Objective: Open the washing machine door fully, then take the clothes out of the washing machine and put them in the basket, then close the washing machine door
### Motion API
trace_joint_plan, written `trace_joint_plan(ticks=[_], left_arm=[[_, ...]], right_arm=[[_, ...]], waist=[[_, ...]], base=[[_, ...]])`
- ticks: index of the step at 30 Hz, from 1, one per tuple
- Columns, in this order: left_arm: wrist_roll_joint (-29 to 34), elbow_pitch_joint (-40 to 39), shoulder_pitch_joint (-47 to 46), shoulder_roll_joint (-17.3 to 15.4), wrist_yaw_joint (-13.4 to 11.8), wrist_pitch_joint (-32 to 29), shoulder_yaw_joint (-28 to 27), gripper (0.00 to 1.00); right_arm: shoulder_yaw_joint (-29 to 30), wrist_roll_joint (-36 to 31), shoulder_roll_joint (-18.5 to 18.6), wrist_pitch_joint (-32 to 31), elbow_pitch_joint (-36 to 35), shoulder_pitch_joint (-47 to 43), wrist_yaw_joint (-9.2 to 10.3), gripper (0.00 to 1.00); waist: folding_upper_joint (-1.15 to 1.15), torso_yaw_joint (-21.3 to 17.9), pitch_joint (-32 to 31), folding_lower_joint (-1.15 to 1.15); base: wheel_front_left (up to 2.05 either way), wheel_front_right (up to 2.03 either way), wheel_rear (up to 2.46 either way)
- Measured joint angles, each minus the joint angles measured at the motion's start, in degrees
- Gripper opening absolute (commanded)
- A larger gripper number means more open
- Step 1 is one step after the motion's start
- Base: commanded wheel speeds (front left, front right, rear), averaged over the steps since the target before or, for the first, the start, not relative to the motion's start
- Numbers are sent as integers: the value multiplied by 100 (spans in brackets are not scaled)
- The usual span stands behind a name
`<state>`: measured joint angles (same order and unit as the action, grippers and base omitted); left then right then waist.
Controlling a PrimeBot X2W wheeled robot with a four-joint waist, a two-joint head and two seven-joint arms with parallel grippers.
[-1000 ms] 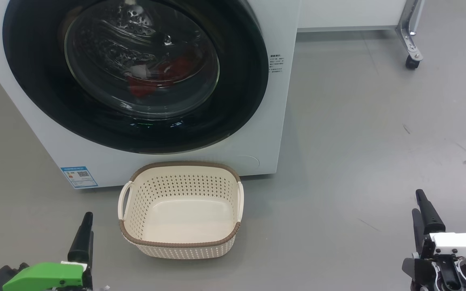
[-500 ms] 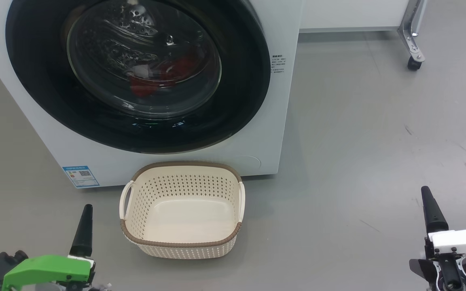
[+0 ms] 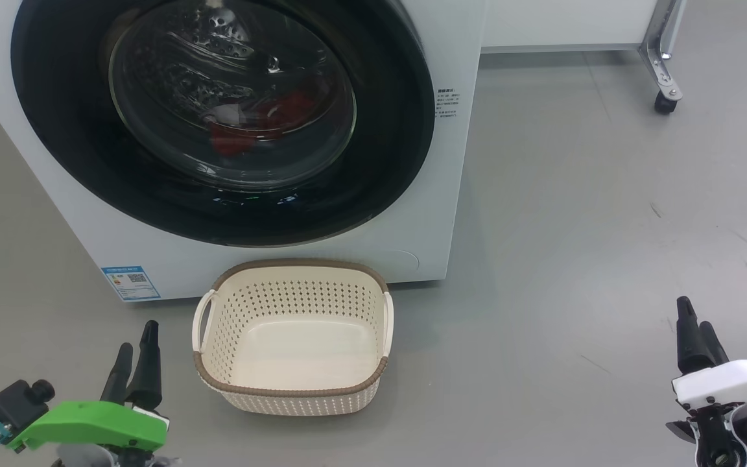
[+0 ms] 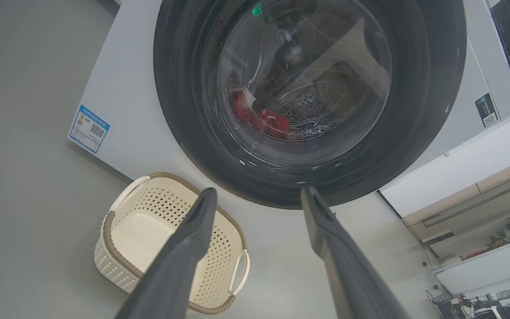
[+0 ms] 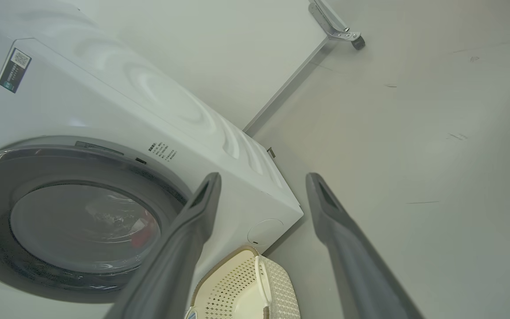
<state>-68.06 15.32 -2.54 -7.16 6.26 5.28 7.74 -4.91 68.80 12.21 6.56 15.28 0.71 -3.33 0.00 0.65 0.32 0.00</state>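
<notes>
The basket is set below the shut door for clothes; left gripper and right gripper are spread, empty.

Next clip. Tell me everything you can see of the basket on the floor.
The basket is a small cream plastic tub, rounded-rectangular, with perforated walls, a smooth solid bottom, a brown woven-look rim and two white side handles. It stands upright and empty on the grey floor, directly in front of the washing machine, below its round black door. Its rear rim is near the washer's front panel; whether they touch is unclear. Nothing else touches it.
</notes>
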Motion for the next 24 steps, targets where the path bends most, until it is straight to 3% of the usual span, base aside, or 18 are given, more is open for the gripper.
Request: trace_joint_plan(ticks=[8, 24], left_arm=[[996, -8, -65, -103, -177, 165, 214, 100], [2438, -176, -107, -102, -449, 447, 365, 100]], right_arm=[[-282, -988, 131, 137, -3, 22, 308, 100], [-584, -2398, 180, 386, -38, 41, 621, 100]], waist=[[0, 2, -1, 0], [0, 4, 1, 0]], base=[[0, 0, 0], [0, 0, 0]])
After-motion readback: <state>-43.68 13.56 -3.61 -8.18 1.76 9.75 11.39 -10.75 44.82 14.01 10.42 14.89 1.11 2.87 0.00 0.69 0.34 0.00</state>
